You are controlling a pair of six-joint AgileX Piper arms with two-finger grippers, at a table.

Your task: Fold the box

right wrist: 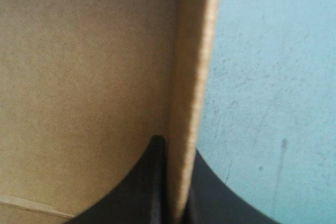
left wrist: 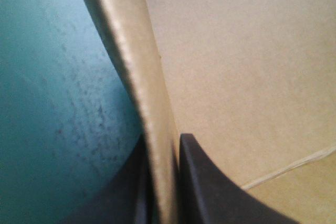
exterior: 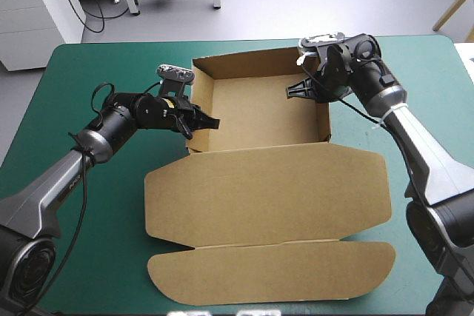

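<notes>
Black fingers of our left gripper are all but closed, pinching the left wall of the box between them, with one finger inside the tray and one outside over the teal-green worktop. On the opposite side we find the same. The right gripper has its fingers nearly together, with the right wall clamped in the narrow gap. Both walls stand upright.

The brown box sits as an open tray toward the far middle of the worktop, and its back wall is raised too. From the tray's near edge the lid lies flat on the worktop, reaching toward us. A long rounded flap at its near end lies close to the worktop's near edge.
</notes>
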